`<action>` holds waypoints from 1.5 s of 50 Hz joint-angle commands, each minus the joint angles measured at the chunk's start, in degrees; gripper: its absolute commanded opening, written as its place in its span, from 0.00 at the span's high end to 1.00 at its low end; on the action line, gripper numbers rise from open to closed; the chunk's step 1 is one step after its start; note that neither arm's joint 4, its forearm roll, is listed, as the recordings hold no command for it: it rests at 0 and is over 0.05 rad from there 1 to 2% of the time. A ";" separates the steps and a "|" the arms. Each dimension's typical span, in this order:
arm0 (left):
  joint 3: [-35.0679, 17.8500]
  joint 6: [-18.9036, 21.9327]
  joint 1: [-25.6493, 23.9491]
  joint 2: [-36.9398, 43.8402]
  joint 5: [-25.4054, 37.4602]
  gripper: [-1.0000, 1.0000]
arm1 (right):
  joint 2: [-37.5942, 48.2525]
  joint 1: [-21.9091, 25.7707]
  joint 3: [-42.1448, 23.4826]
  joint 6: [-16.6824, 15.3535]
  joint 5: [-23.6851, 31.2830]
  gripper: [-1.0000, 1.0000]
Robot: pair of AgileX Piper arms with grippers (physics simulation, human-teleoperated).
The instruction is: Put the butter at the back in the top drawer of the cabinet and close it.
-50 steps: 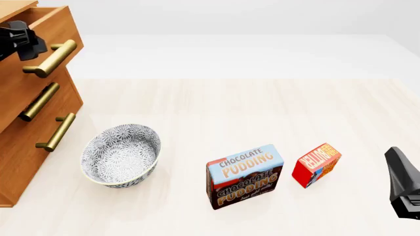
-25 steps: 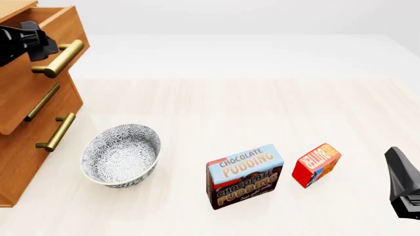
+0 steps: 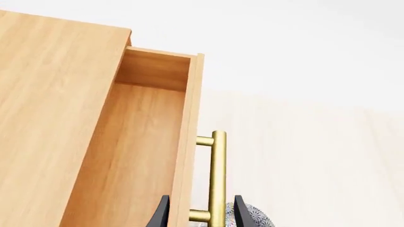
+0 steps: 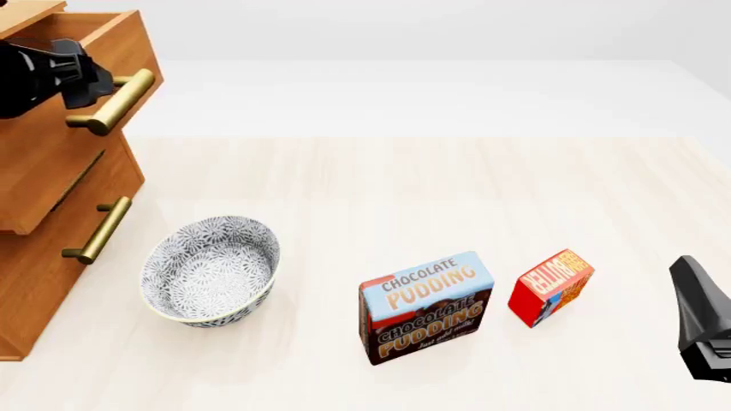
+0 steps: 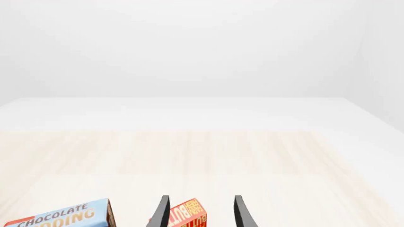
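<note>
Pale wooden tabletop [image 4: 457, 188] under a white backdrop, with the cabinet [image 4: 46, 257] at the far left and its top drawer [image 4: 63, 77] pulled out.
Largest is the cabinet, its open top drawer jutting right over the two lower ones; the left gripper [image 4: 92, 81] has its fingers [image 3: 162, 215] spread on either side of the drawer front and the brass handle [image 4: 112, 101], and I cannot tell whether they press on it. Near the cabinet's foot sits a patterned bowl [image 4: 210, 270]. Right of it stands the pudding box [image 4: 427, 306], then the butter [image 4: 550, 286] just beside it, near the front edge. The right gripper [image 5: 200, 215] hangs near the butter, fingers released, touching nothing.
</note>
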 commanded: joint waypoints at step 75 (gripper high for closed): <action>8.41 -6.08 -17.32 7.69 -2.70 0.00 | 0.00 0.00 0.00 0.00 0.00 0.00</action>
